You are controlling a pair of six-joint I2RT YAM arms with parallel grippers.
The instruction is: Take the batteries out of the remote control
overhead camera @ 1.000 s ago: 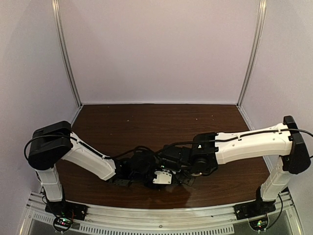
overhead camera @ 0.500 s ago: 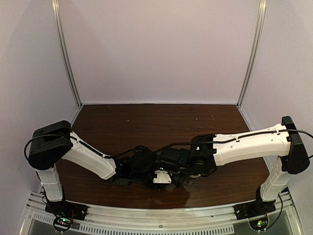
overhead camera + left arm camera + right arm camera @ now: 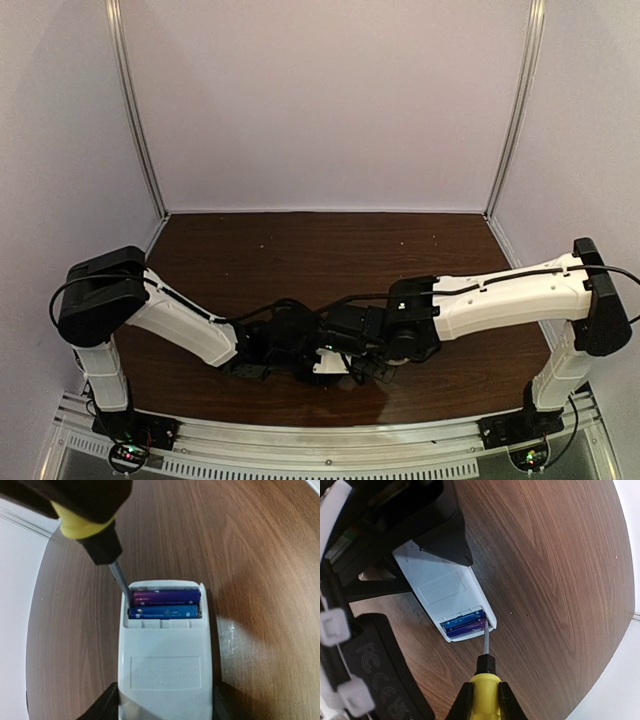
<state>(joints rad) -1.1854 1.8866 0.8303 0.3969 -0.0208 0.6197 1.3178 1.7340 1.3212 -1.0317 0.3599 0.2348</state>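
Observation:
The white remote control (image 3: 165, 660) lies flat on the brown table with its battery bay open at the far end. Two batteries sit side by side in the bay, a purple one (image 3: 166, 597) and a blue one (image 3: 164, 611). My left gripper (image 3: 165, 707) is shut on the remote's sides. My right gripper (image 3: 484, 696) is shut on a yellow-handled screwdriver (image 3: 484, 690). Its metal tip (image 3: 124, 585) rests at the left end of the purple battery. The remote also shows in the right wrist view (image 3: 437, 582) and, small, in the top view (image 3: 330, 364).
Both arms meet low at the near middle of the brown table (image 3: 330, 260). Purple walls and metal posts enclose the back and sides. The table's pale edge (image 3: 620, 660) lies close beside the screwdriver in the right wrist view.
The right arm has barely moved, keeping the screwdriver over the remote. The left arm has stayed in place.

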